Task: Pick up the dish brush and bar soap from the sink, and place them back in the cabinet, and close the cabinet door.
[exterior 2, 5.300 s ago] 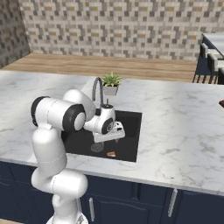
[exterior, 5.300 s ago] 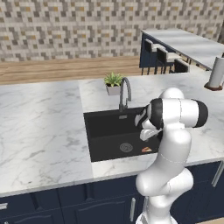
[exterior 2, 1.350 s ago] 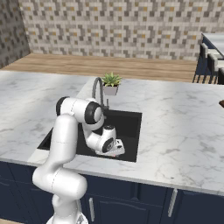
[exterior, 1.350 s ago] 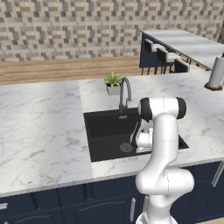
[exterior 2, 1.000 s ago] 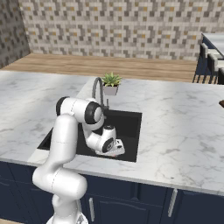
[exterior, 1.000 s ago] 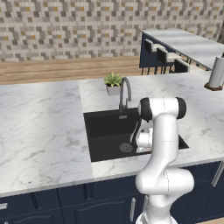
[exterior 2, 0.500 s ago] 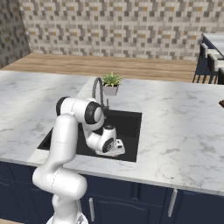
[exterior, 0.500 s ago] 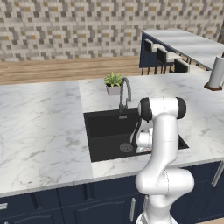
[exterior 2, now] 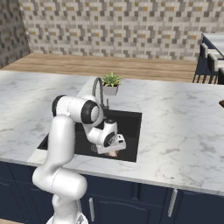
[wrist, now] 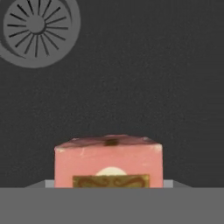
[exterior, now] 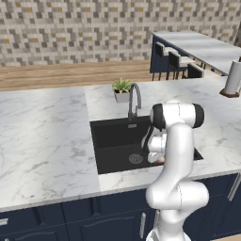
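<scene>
A white marble surface (exterior: 42, 141) runs across the kitchen. Sunk into it is the black sink (exterior: 113, 136). My white arm (exterior: 176, 155) bends over the basin's 3 o'clock side and reaches down inside. A dark grey faucet (exterior: 134, 96) arches over the sink's 12 o'clock rim, with a small potted plant (exterior: 122, 88) just behind it.

On the sink floor, the round grey drain (exterior: 135, 158) lies near the middle. The bar soap (wrist: 108, 164), a small pinkish-tan block, is held between my fingers just off the floor, to the 3 o'clock side of the drain. In my hand view, the soap sits at 6 o'clock, close and centred, and the drain sits at 11 o'clock.

My claw (exterior 2: 113, 151) hangs low in the basin, directly over the soap. Its jaws are already pinching the block.

I judge these to be the risks, biggest first:
- If I lift carelessly, my wrist or forearm could strike the faucet neck or the sink rim, since both stand close.
- The block is small and probably slick, so a shallow or weak pinch could let it squirt out as I rise.
</scene>
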You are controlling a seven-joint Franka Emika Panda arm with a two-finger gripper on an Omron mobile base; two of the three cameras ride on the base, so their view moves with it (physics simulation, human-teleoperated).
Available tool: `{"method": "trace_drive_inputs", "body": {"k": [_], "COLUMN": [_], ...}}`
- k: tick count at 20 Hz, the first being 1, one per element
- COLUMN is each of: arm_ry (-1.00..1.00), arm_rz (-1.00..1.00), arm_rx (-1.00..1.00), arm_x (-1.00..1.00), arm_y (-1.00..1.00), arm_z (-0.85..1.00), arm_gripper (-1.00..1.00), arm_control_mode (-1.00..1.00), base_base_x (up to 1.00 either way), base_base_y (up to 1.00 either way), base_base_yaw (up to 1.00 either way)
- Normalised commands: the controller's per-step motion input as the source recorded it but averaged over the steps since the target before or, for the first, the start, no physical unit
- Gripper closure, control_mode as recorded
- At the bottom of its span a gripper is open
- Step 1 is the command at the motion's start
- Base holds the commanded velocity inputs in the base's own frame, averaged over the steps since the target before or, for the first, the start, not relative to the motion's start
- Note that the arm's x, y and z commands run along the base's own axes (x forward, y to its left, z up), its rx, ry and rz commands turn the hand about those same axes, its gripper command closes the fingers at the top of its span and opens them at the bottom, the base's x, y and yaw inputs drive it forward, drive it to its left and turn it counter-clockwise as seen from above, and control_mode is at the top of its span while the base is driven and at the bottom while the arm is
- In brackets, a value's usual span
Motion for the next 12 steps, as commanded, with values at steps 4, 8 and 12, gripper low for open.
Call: {"method": "trace_drive_inputs", "body": {"k": [4,8,12], "arm_ry": [0.0,0.0,0.0], "arm_rz": [0.0,0.0,0.0], "arm_rx": [0.0,0.0,0.0], "arm_x": [0.0,0.05,0.02], "arm_y": [-0.02,0.0,0.0], "arm_z": [0.42,0.42,0.39], "arm_gripper": [1.0,1.0,1.0], "arm_control_mode": [-1.0,-1.0,-1.0], "base_base_x": [0.0,0.0,0.0], "base_base_y": [0.0,0.0,0.0], "base_base_yaw": [0.0,0.0,0.0]}}
